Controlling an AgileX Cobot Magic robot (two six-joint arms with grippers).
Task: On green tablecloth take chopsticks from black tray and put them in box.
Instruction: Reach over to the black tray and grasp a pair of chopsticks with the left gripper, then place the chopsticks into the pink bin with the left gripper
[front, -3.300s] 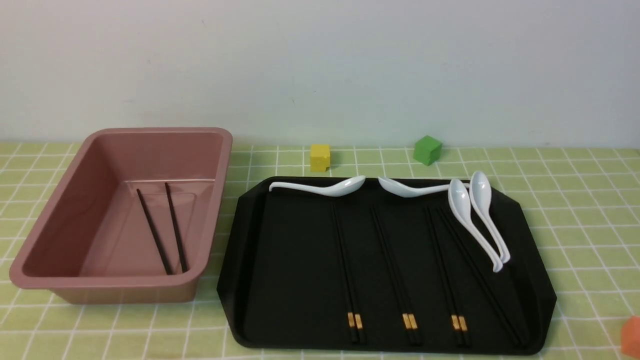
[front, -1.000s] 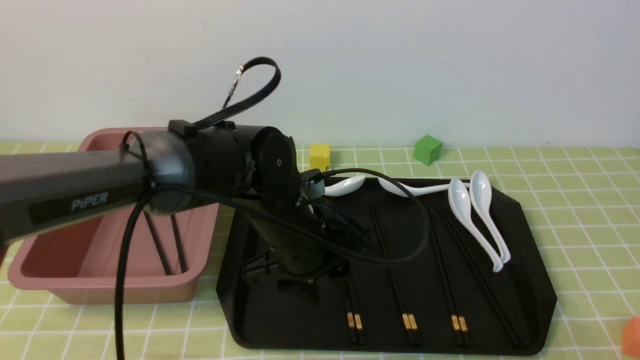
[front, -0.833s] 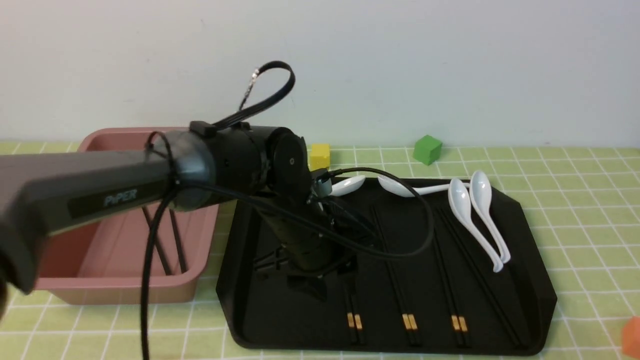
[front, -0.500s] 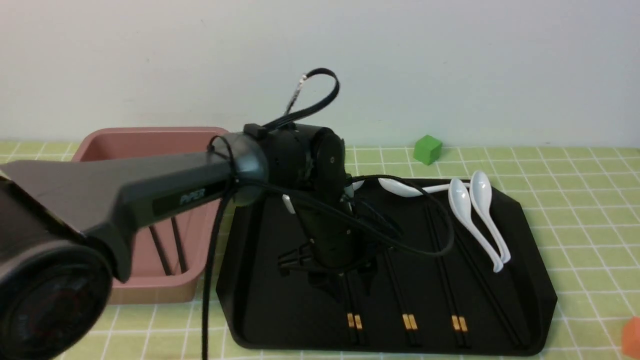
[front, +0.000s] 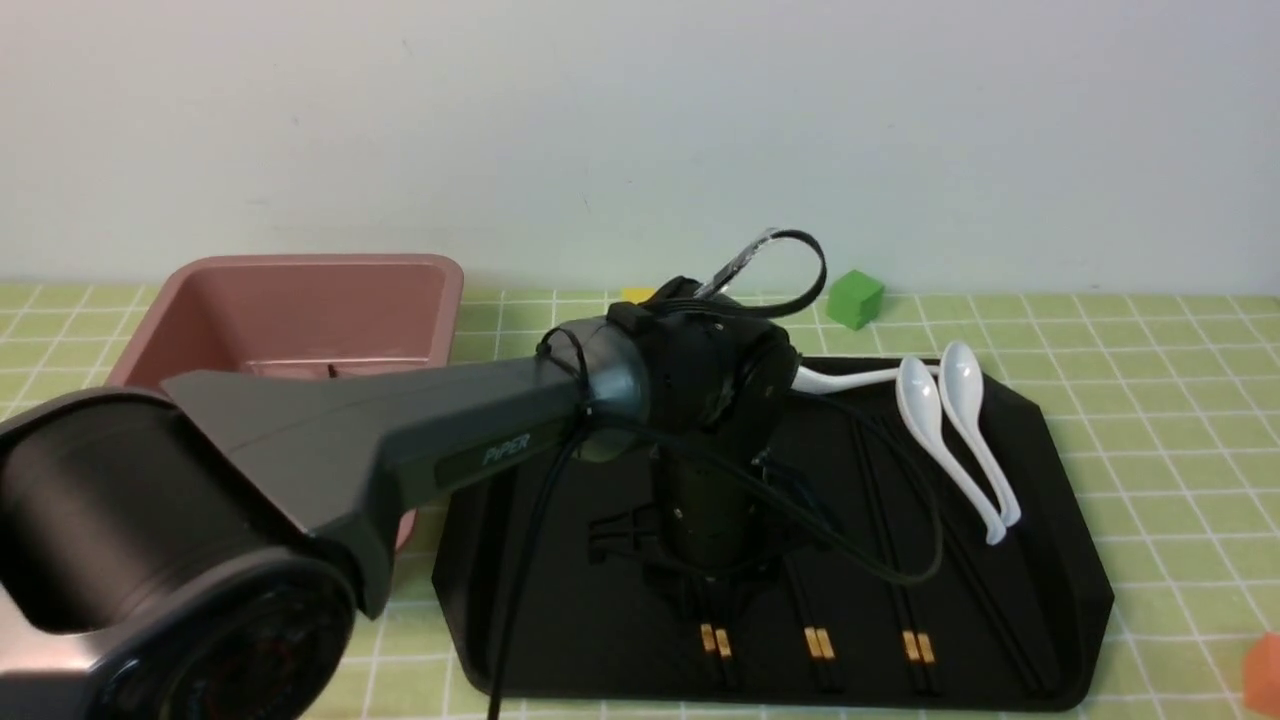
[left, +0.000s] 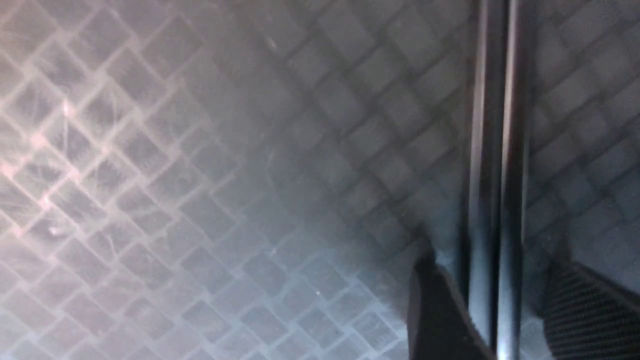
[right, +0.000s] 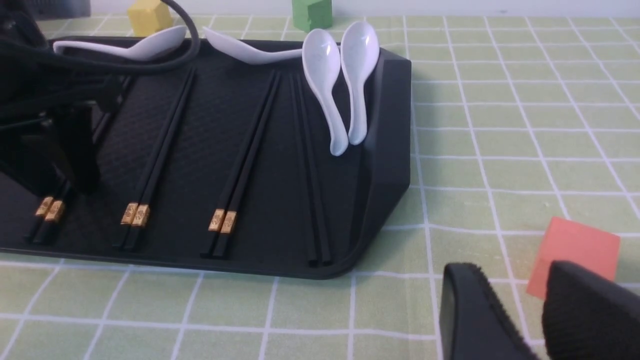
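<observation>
While the leftmost chopsticks (left: 492, 200) lie between its fingertips | left end effector (left: 485, 295): spread

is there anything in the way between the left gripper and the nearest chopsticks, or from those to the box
Nothing visible blocks the left gripper: its open fingers straddle the pair of chopsticks. Toward the box, the tray's raised left rim and the box's own wall stand between.

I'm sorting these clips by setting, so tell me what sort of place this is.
Probably a robot test bench made up like a dining table: a PiPER-marked arm, a gridded green tablecloth, and a black tray bearing white spoons and chopsticks.
</observation>
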